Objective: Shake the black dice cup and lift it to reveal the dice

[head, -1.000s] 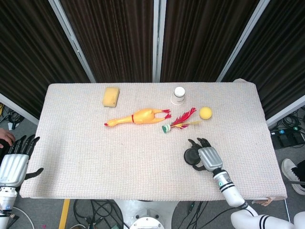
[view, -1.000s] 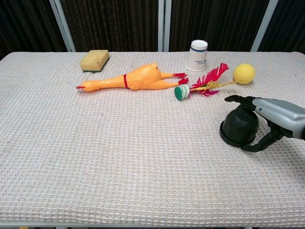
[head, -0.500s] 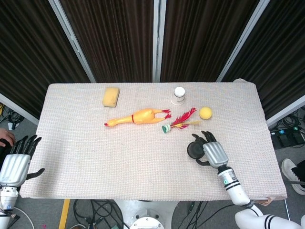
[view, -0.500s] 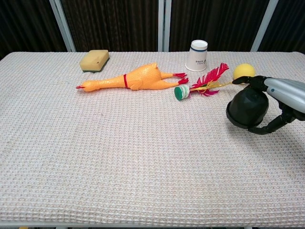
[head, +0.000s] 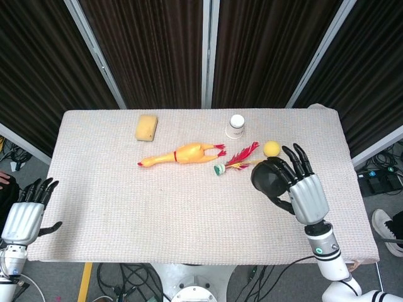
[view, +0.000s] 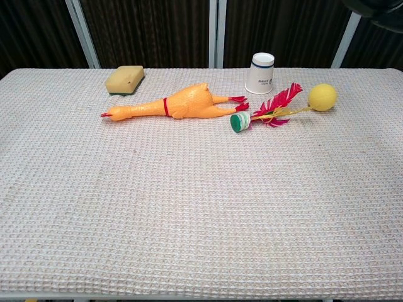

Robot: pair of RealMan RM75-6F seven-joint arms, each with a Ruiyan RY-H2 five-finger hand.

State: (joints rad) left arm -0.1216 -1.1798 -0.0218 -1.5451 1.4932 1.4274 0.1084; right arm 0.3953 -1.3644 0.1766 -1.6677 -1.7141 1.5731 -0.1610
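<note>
Dice cup (head: 269, 178) risen, in right hand (head: 306, 196).

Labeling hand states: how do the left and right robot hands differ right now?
The right robot hand grips the black dice cup, raised above the table; the left robot hand holds nothing. The right one is over the table's right side; the left one hangs off the table's left edge. Both share silver backs and black fingers.

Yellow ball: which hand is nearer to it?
Right. The right hand, holding the black cup, is raised high above the table on the yellow ball's side; the left hand hangs off the table's far-left edge.
</note>
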